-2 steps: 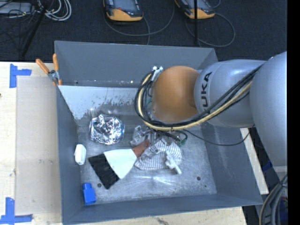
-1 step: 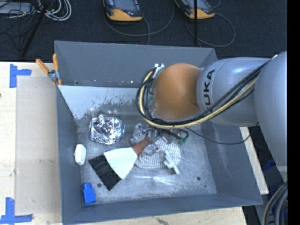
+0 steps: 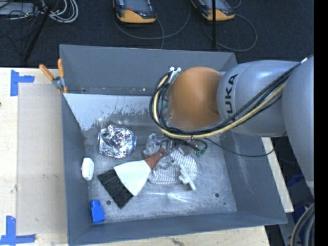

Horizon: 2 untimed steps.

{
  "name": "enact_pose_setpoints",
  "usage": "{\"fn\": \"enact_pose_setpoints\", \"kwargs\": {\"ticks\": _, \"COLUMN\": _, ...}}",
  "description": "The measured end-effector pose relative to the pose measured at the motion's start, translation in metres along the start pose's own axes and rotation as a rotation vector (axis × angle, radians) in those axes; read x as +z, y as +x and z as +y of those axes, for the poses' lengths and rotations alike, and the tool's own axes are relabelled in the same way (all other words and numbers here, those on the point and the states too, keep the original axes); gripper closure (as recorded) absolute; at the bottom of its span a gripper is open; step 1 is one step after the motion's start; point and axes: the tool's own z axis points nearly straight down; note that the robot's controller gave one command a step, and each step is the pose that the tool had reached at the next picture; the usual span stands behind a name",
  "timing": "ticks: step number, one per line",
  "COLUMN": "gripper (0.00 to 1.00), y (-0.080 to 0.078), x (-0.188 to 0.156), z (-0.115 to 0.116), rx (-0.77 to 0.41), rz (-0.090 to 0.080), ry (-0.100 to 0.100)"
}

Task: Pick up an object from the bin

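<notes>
Gripper (image 3: 160,149) is low over the middle of the bin (image 3: 73,188), under the arm's orange wrist cover. I cannot tell how far open it is, or whether it holds anything. Nearest things: crumpled striped cloth (image 3: 178,171) and the brown handle of a white brush (image 3: 131,177). Foil ball (image 3: 117,141) lies to the camera's left, and a blue block (image 3: 97,211) sits in the near-left corner.

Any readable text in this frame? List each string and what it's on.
"KUKA": on the grey arm, beside its orange cover.
Two orange-black devices behind the bin: screens too blurred to read.
Foil, brush, cloth, blue block: no text seen.
</notes>
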Motion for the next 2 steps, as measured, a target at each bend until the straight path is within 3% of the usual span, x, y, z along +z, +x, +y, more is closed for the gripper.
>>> {"fn": "enact_pose_setpoints", "kwargs": {"ticks": 2, "gripper": 1.0, "y": 0.001, "x": -0.036, "z": 0.001, "rx": 0.0, "rz": 0.002, "ry": -0.001}}
